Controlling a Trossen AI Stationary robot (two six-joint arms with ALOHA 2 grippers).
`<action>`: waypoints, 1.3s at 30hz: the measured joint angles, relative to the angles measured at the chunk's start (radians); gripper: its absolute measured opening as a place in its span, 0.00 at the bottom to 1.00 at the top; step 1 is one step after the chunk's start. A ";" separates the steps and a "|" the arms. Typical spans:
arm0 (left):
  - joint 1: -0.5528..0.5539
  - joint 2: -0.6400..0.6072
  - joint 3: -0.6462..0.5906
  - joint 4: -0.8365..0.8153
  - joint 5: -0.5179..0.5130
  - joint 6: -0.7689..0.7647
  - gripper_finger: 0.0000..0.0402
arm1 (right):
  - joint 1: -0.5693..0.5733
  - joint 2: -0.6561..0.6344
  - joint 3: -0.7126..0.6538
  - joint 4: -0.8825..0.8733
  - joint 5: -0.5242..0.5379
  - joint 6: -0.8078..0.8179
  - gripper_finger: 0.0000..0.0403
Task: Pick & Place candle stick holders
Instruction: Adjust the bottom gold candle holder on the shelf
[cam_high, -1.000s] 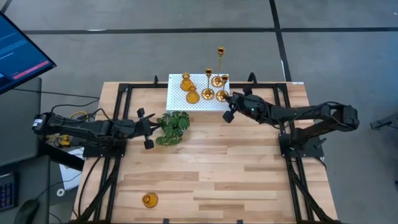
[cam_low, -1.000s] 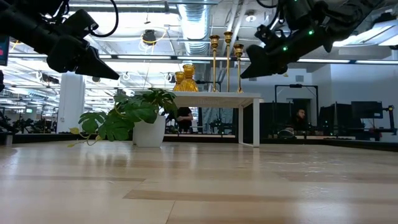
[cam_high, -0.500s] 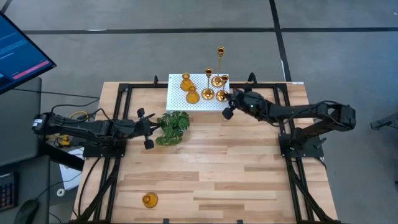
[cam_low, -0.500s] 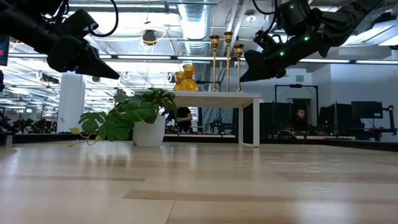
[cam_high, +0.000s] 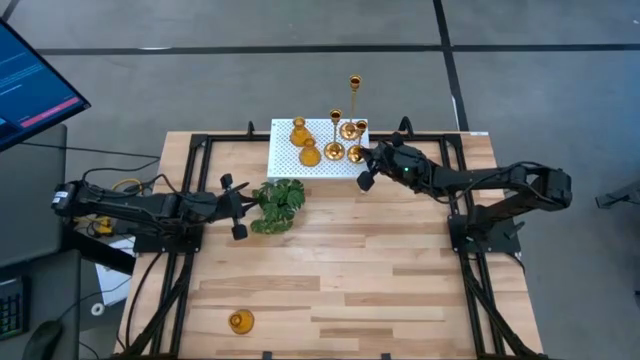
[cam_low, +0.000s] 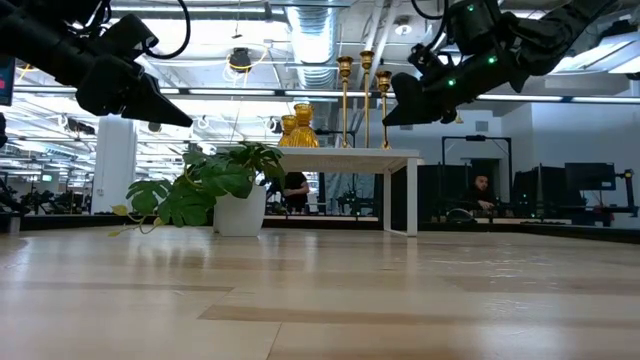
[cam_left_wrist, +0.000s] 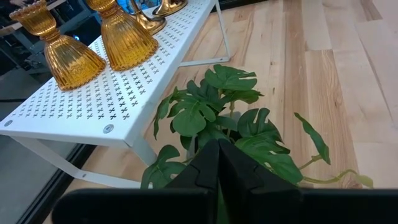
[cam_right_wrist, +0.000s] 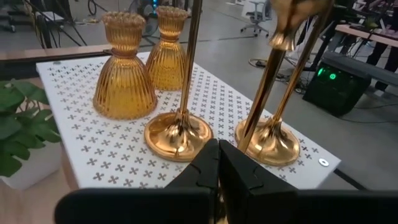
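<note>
A: Where are the candle stick holders?

B: Most stand on the white perforated platform at the far side of the bench. Two squat, ribbed amber holders are side by side toward its left, and tall gold holders with thin stems on round bases stand toward its right. One more amber holder sits alone near the bench's front left corner, well apart from the rest.

A: And the right end effector?

B: The right end effector hangs just beside the platform's right front corner, near the tall holders' bases. Its wrist view shows the fingers pressed together, pinching nothing.

A: The left one?

B: The left end effector waits just left of the green leafy plant, raised off the bench, fingers pressed together and empty too.
</note>
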 joint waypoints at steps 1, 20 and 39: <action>0.000 0.000 0.000 0.000 0.000 0.000 0.02 | 0.000 0.000 0.000 0.004 0.000 -0.003 0.00; 0.000 0.000 0.000 0.002 0.000 0.000 0.02 | -0.050 0.000 0.000 0.055 -0.023 -0.022 0.00; 0.000 0.000 0.000 0.007 0.000 0.000 0.02 | 0.000 -0.002 0.000 -0.060 -0.040 0.047 0.00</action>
